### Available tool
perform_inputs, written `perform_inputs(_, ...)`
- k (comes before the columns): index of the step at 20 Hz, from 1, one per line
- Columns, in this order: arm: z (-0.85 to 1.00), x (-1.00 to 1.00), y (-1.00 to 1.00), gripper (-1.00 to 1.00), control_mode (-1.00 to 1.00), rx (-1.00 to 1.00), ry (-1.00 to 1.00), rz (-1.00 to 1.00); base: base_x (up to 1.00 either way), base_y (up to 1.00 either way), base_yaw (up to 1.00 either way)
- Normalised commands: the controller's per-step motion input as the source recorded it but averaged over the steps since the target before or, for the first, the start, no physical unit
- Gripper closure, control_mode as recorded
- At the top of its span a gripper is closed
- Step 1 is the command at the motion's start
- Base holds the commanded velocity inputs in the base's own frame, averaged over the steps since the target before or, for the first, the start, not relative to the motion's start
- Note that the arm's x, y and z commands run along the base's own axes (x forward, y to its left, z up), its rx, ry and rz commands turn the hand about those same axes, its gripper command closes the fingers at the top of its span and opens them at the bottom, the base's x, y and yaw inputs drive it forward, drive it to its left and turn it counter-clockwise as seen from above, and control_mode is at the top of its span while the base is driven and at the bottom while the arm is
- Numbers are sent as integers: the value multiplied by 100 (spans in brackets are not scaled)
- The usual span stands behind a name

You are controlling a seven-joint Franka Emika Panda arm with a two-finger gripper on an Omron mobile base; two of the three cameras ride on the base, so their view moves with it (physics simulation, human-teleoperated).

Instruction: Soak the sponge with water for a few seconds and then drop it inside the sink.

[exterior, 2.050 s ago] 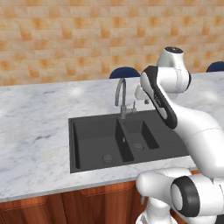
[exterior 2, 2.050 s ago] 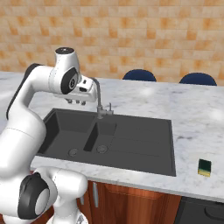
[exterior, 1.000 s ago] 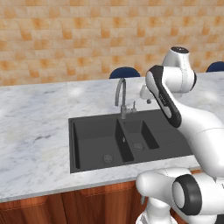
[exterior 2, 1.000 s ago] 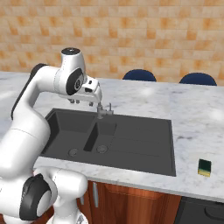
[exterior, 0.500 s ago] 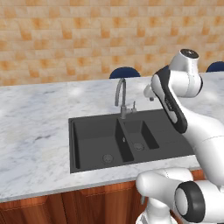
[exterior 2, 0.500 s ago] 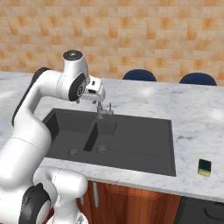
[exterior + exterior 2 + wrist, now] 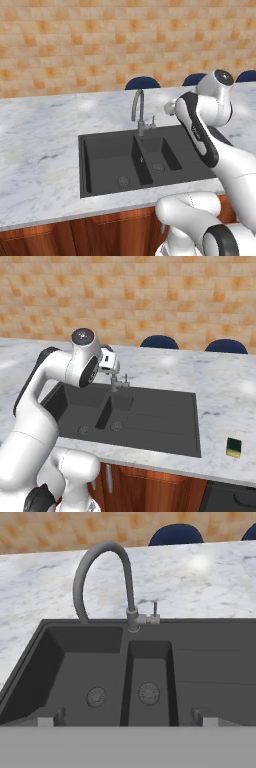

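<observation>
1. Right base view shows the sponge [image 7: 233, 447] as a small dark green block with a pale yellowish edge, lying flat on the marble counter [image 7: 225, 391] near the front edge, well to the right of the sink [image 7: 165, 426].
2. The sink is matte black with two basins, each with a round grey drain; in the hand view the wide basin sits left and the narrow one right, under the curved grey faucet [image 7: 107, 582].
3. No stream runs from the faucet's spout in any view.
4. The gripper [image 7: 125, 719] hangs above the near side of the sink with its jaws spread wide and nothing between them; the fingertips show low at the left and right of the hand view.
5. In the right base view the hand [image 7: 109, 362] sits just left of the faucet, far from the sponge.
6. Compared with two seconds ago, the arm's upper joint has swung to the right across the sink and the hand now points more toward the faucet; the sponge lies where it did.
</observation>
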Motion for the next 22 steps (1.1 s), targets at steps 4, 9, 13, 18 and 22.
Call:
perform_inputs(4,0,0,-7,-100,-100,0,-7,3,0,0,0)
perform_inputs(9,0,0,-10,-100,-100,0,-9,6,0,0,0)
perform_inputs(13,0,0,-5,-100,-100,0,-5,4,0,0,0)
perform_inputs(18,0,0,-5,-100,-100,0,-1,4,0,0,0)
perform_inputs(22,0,7,-4,-100,-100,-2,0,5,0,0,0)
